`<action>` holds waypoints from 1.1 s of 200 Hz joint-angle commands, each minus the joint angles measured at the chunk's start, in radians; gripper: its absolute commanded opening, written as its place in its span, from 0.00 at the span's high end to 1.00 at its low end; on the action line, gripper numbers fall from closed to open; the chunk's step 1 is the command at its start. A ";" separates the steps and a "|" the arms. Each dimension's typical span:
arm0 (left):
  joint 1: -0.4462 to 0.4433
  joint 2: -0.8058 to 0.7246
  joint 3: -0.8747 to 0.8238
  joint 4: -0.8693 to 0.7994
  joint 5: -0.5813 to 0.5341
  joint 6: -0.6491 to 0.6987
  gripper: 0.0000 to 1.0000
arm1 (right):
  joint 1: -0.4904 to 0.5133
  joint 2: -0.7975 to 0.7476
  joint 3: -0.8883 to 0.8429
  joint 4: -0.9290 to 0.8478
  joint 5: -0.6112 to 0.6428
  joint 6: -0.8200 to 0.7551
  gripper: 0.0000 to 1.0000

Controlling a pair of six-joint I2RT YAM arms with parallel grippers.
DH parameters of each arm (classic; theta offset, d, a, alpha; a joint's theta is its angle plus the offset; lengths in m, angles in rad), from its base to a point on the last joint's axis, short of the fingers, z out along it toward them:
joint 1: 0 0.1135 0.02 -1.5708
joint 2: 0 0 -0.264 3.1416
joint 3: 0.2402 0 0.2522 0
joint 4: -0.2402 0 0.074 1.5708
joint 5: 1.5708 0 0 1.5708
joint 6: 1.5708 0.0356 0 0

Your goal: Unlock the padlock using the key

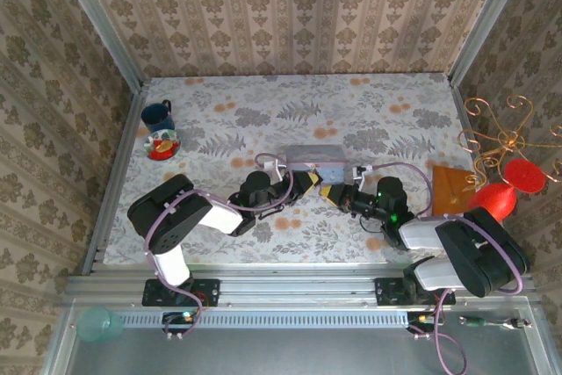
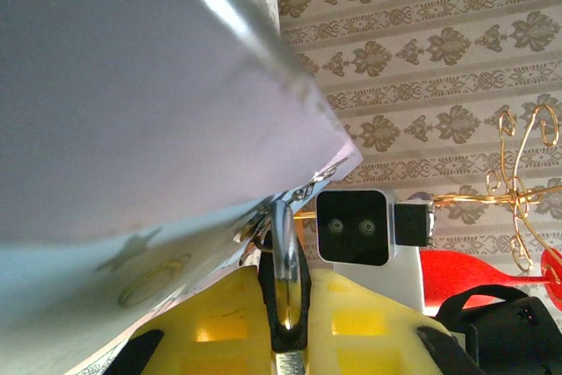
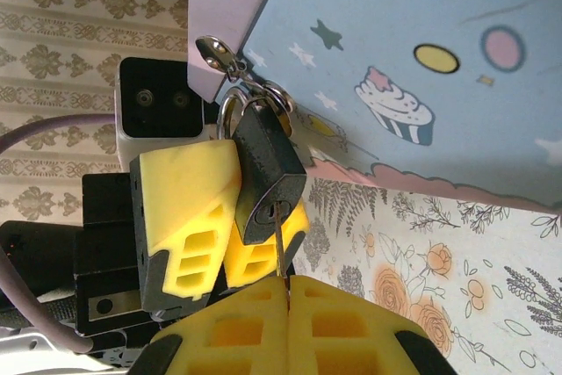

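Looked to be the turning step, with the shackle (image 3: 228, 116) not yet sprung. Found the padlock (image 3: 268, 173), a small dark block, hanging by that shackle from the metal hasp (image 3: 215, 52) at the middle of the front edge of the pale blue cupcake tin (image 3: 395, 41), keyway turned toward the right wrist camera. Judged best done by holding the key (image 3: 279, 248) dead in line with the keyway, seating the blade fully before any twist, then rolling the wrist about the blade's own axis rather than swinging sideways, so as to spare so thin a blade from bending or slipping out of the grip. Judged just as important to brace the lock body hard against that twist, to avoid spinning body and key together on the loose hasp ring. Saw the right gripper (image 3: 285, 292) pressed fully shut, yellow fingertips (image 3: 237, 322) meeting over the key's head and leaving only the slim blade in sight, reaching up to the keyway; could not tell how deep. Saw the left gripper (image 2: 288, 305) closed down to a narrow gap, yellow fingers (image 2: 360, 322) clamped on the two flat faces of the padlock, just under the tin's edge. From above, found both grippers nose to nose just in front of the tin, near the middle of the floral tablecloth (image 1: 228, 120).
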 commanded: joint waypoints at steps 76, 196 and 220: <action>-0.034 -0.020 0.025 0.075 0.085 -0.002 0.98 | -0.091 -0.065 0.013 -0.134 0.056 -0.043 1.00; -0.051 -0.006 0.075 0.058 0.082 -0.002 0.98 | -0.033 -0.005 0.015 -0.033 0.079 0.061 1.00; -0.052 -0.009 0.066 0.057 0.077 0.000 0.98 | -0.032 -0.026 0.007 -0.063 0.102 0.049 1.00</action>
